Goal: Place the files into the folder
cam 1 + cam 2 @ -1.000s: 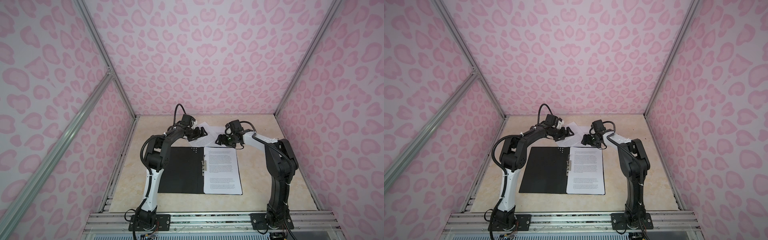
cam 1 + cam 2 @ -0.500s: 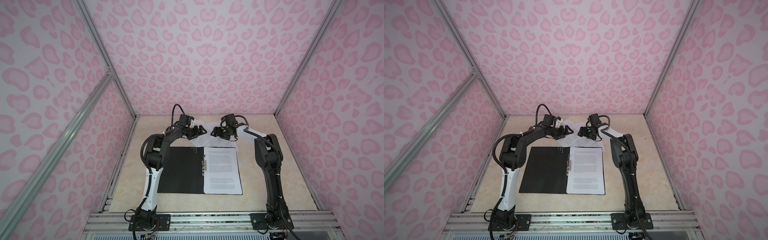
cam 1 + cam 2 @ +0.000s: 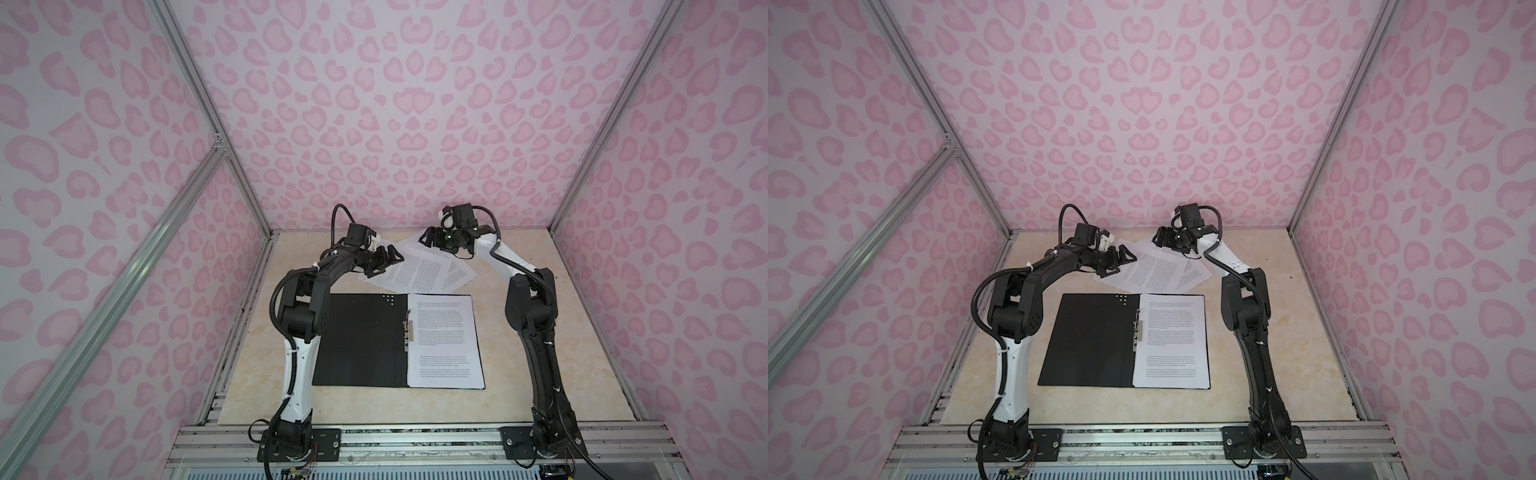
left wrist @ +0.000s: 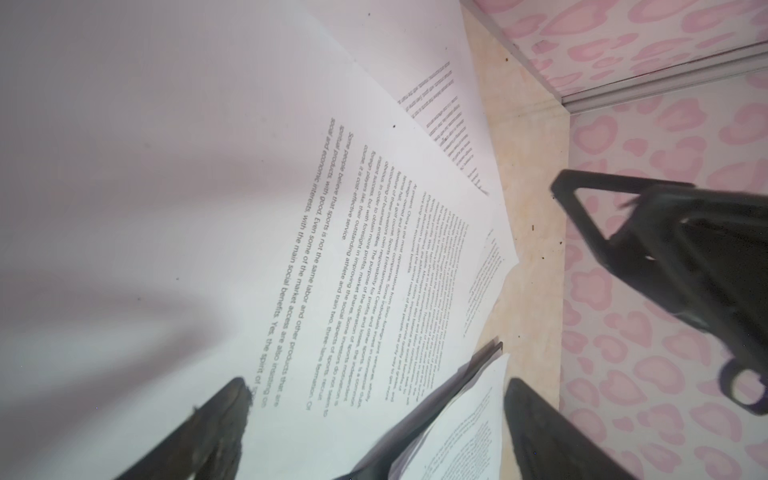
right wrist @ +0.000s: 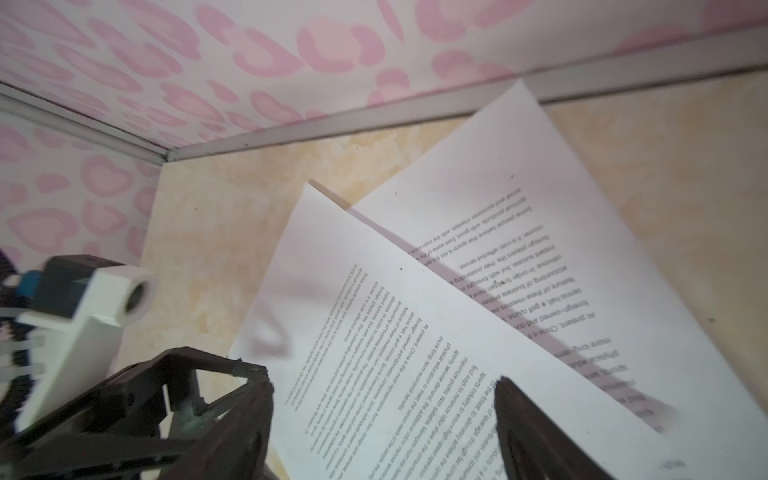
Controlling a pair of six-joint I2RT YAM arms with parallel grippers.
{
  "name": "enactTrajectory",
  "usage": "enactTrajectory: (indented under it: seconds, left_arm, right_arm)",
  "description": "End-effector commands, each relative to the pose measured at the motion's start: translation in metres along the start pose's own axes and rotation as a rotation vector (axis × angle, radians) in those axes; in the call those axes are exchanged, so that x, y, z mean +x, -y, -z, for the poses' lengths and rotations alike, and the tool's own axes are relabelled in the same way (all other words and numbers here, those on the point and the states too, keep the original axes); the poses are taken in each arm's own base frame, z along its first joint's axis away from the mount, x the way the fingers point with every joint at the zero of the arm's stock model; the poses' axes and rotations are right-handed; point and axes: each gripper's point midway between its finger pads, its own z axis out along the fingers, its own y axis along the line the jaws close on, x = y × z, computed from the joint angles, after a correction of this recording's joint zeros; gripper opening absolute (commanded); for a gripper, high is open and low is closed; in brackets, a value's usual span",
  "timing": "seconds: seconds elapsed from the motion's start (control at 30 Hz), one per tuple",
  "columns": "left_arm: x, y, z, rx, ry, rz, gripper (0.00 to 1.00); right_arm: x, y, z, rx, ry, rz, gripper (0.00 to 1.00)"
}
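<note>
the folder (image 3: 359,340) lies open, one sheet (image 3: 442,340) already inside. the loose files (image 3: 419,272) fan out just beyond it. the left tool (image 3: 385,262) and right tool (image 3: 429,242) flank them, both released, likely readying a pinch.

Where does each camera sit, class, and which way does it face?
Both top views: high over the near edge, looking down on the folder, left arm and right arm.
Left wrist: low over the files, facing the right arm; own jaws show.
Right wrist: low over the files, facing the back-left corner; own jaws show.
Wrist views share the files.
</note>
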Motion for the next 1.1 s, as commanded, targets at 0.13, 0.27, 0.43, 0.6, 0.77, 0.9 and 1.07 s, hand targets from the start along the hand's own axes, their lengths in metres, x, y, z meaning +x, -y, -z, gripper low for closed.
enactTrajectory:
  seconds: [0.13, 0.27, 0.43, 0.6, 0.77, 0.9, 1.07]
  left_arm:
    - [0.005, -0.011, -0.001, -0.042, -0.016, -0.012, 0.97]
    - [0.007, -0.016, -0.001, -0.065, -0.015, -0.024, 0.97]
    - [0.009, -0.024, -0.004, -0.085, -0.025, -0.016, 0.97]
    - [0.019, -0.038, -0.011, -0.110, -0.050, 0.005, 0.97]
    - [0.025, -0.049, -0.013, -0.133, -0.060, 0.024, 0.97]
    - [0.027, -0.053, -0.015, -0.143, -0.062, 0.044, 0.97]
    - [0.026, -0.058, -0.017, -0.154, -0.056, 0.081, 0.97]
  right_arm:
    - [0.074, 0.026, 0.012, 0.110, -0.235, -0.010, 0.83]
    - [0.111, 0.025, 0.018, 0.087, -0.238, -0.008, 0.83]
    - [0.137, 0.027, 0.009, 0.091, -0.264, -0.015, 0.83]
    - [0.145, 0.042, -0.009, 0.113, -0.295, -0.057, 0.83]
    - [0.139, 0.056, -0.028, 0.128, -0.302, -0.076, 0.83]
    - [0.125, 0.061, -0.047, 0.114, -0.297, -0.079, 0.83]
    - [0.100, 0.046, -0.052, 0.075, -0.263, -0.073, 0.83]
